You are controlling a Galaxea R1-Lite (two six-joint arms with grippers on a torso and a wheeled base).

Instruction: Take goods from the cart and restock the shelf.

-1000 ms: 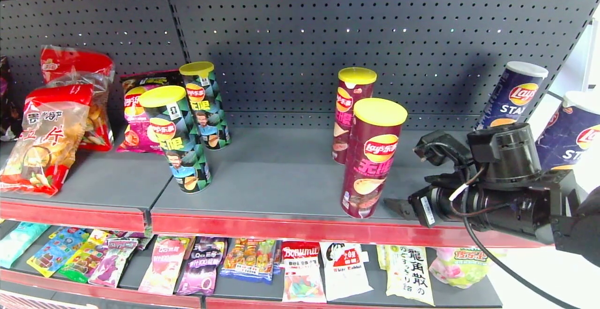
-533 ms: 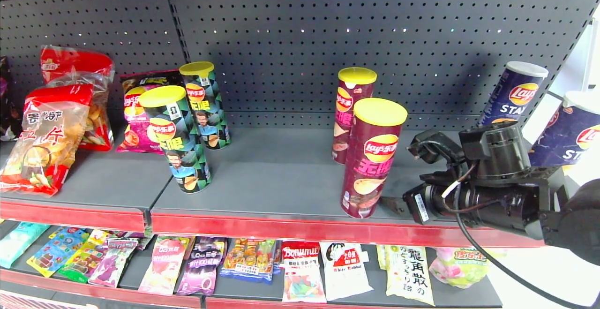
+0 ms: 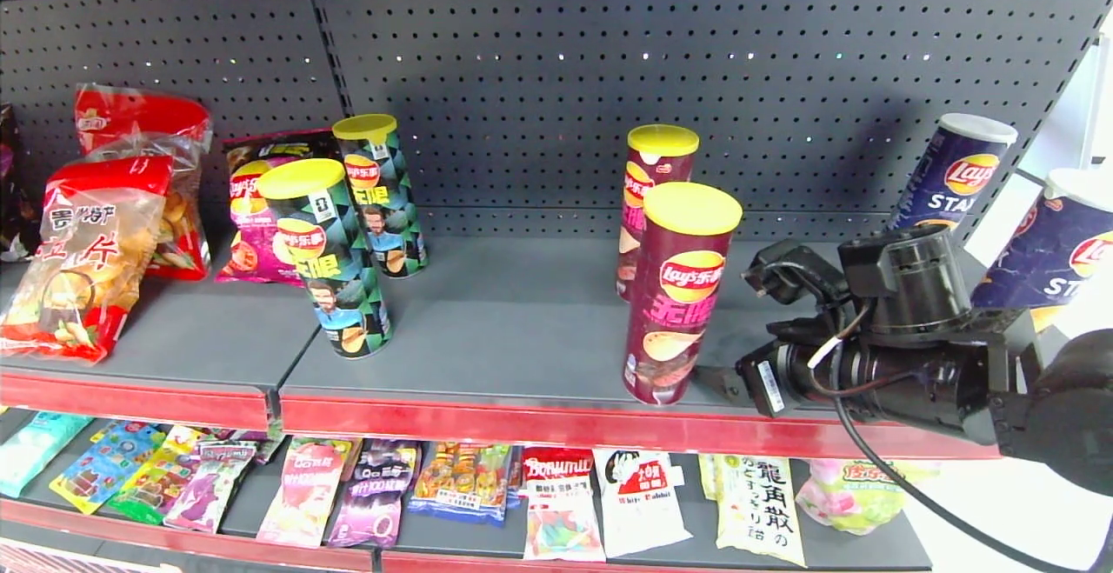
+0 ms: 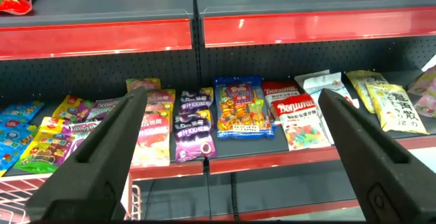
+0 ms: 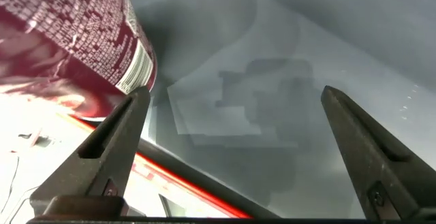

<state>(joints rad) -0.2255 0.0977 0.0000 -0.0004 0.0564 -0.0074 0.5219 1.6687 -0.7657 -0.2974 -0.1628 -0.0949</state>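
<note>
Right wrist view: the right claw (image 5: 233,93) is wide apart, with a dark red can (image 5: 75,33) just beside one finger. Blue cans (image 3: 952,169) stand behind the claw.

Round logo and lettering on maroon can (image 3: 680,295), same logo on blue can (image 3: 954,171), characters on red bag (image 3: 83,251)

Bright light, soft shadows on pegboard (image 3: 539,60), white glare right, bowed edges.
</note>
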